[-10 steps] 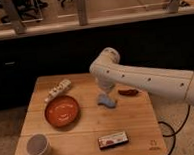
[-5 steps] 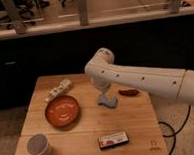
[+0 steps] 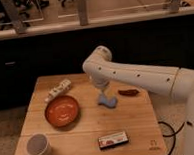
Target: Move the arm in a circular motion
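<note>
The large white arm [image 3: 140, 76] reaches in from the right over the wooden table [image 3: 89, 127]. Its bulbous elbow joint [image 3: 99, 59] stands above the table's back middle. From there the pale tip with the gripper [image 3: 100, 88] points down and hangs well above a small blue object [image 3: 107, 100] lying on the table. The arm's body partly hides the gripper.
A red bowl [image 3: 62, 110] sits left of centre. A white cup [image 3: 37, 145] stands at the front left. A white packet [image 3: 59, 89] lies at the back left, a red-brown item [image 3: 129, 92] right of the gripper, and a snack bar [image 3: 114, 140] at the front. A cable [image 3: 167, 129] hangs at the right.
The arm's elbow and tip have shifted slightly to the left over the table. The objects on the table have not moved.
</note>
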Available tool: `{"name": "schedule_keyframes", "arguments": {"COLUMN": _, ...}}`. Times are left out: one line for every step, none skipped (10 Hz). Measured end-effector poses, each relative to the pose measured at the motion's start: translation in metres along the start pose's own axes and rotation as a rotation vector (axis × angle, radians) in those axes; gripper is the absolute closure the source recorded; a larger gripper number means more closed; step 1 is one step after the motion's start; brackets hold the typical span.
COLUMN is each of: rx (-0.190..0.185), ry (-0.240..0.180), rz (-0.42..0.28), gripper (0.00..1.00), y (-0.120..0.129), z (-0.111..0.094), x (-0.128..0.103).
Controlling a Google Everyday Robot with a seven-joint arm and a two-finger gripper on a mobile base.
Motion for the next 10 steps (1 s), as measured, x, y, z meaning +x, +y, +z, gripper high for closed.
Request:
{"name": "schedule_keyframes", "arguments": {"rx": -0.006, "ry": 0.000, "rz": 0.002, "gripper": 0.20, "y": 0.000, "z": 0.003, "x": 0.004}}
{"name": "schedule_keyframes", "arguments": {"rx": -0.007, "ry": -0.001, "rz": 0.000, "gripper": 0.20, "y": -0.003, "z": 0.005, "x": 0.006}}
{"name": "schedule_keyframes", "arguments": {"rx": -0.013, "ry": -0.002, "rz": -0.004, "gripper": 0.20, "y": -0.003, "z": 0.007, "x": 0.006}}
{"name": "schedule_keyframes", "arguments": {"rx": -0.019, "ry": -0.002, "rz": -0.006, "gripper": 0.20, "y": -0.003, "z": 0.009, "x": 0.009}}
{"name": "schedule_keyframes", "arguments": {"rx": -0.027, "ry": -0.003, "rz": -0.008, "gripper": 0.20, "y": -0.001, "z": 0.011, "x": 0.012}}
{"name": "schedule_keyframes", "arguments": {"rx": -0.030, "ry": -0.004, "rz": -0.008, "gripper": 0.20, "y": 0.000, "z": 0.014, "x": 0.013}}
{"name": "schedule_keyframes", "arguments": {"rx": -0.037, "ry": -0.004, "rz": -0.012, "gripper": 0.20, "y": 0.000, "z": 0.016, "x": 0.015}}
{"name": "schedule_keyframes", "arguments": {"rx": -0.042, "ry": -0.005, "rz": -0.016, "gripper": 0.24, "y": -0.002, "z": 0.020, "x": 0.017}}
{"name": "schedule_keyframes", "arguments": {"rx": -0.048, "ry": -0.004, "rz": -0.021, "gripper": 0.32, "y": -0.004, "z": 0.022, "x": 0.018}}
{"name": "schedule_keyframes", "arguments": {"rx": -0.052, "ry": -0.005, "rz": -0.026, "gripper": 0.39, "y": -0.005, "z": 0.023, "x": 0.018}}
